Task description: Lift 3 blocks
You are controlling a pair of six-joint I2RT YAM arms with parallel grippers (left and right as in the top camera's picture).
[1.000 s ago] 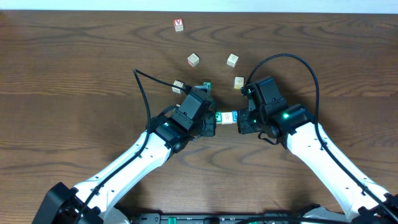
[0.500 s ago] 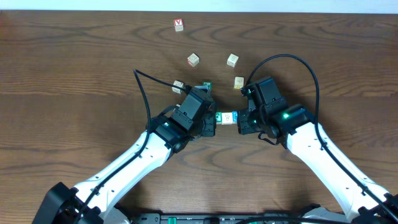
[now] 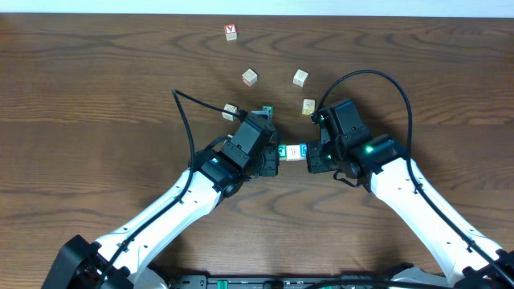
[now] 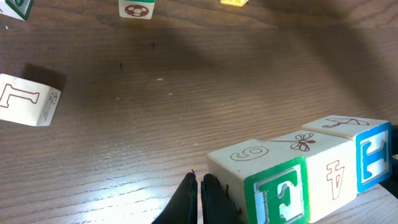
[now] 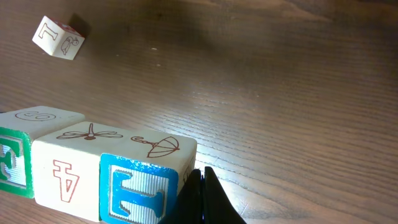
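No movement: blocks [image 4: 323, 168] in one row

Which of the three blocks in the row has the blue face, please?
The end block beside the right gripper, umbrella on top; the middle block is cream-faced, the far one green-faced.

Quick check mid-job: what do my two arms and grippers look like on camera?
The left arm and right arm have smooth white shells, black joints and bases. Each trails a thin black cable. A green light glows on the right wrist. The left gripper and right gripper are black with slim, tapering fingers.
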